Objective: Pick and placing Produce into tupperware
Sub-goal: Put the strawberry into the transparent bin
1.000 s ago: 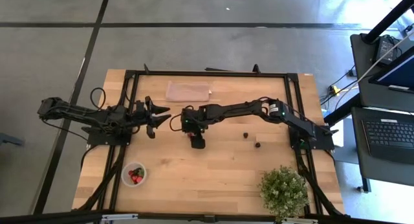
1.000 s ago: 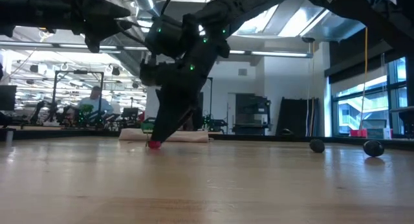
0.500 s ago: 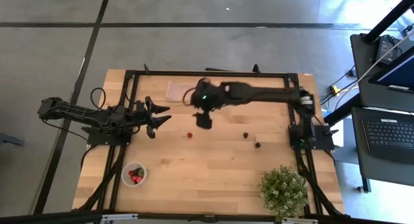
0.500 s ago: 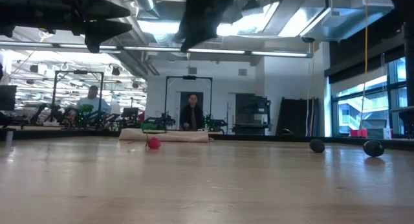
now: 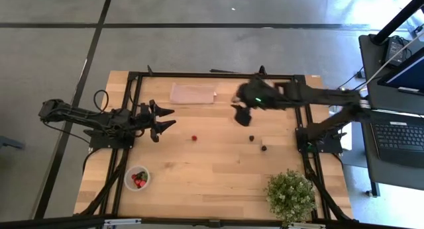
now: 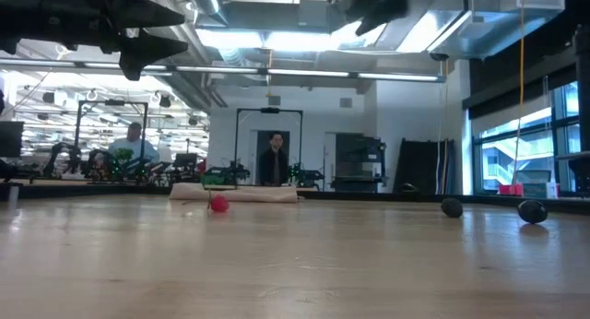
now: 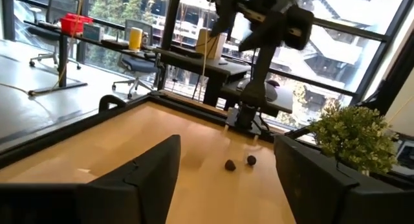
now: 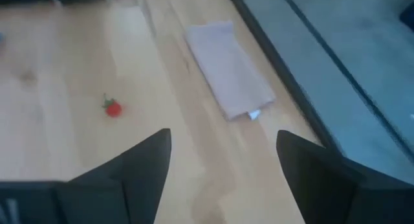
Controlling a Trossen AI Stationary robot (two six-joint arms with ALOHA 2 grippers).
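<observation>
One red strawberry (image 5: 194, 137) lies alone on the wood at mid-table; it also shows in the low view (image 6: 218, 204) and the right wrist view (image 8: 113, 108). Two dark berries (image 5: 252, 137) (image 5: 264, 148) lie to its right. The round clear tub (image 5: 138, 179) stands near the front left with red fruit inside. My right gripper (image 5: 240, 115) hangs open, high above the table, right of and beyond the strawberry. My left gripper (image 5: 163, 118) stands open at the left side, level, pointing toward the table's middle, with nothing between its fingers.
A pinkish-tan cloth (image 5: 193, 93) lies flat near the far edge. A bushy potted plant (image 5: 290, 196) stands at the front right corner. A black frame (image 5: 218, 75) runs round the table. Bare wood stretches between the strawberry and the tub.
My right gripper has risen from the strawberry, where its fingertips stood on the table, and swung up and back toward the table's right and far side, tipping up from steeply downward. The strawberry has stayed on the wood.
</observation>
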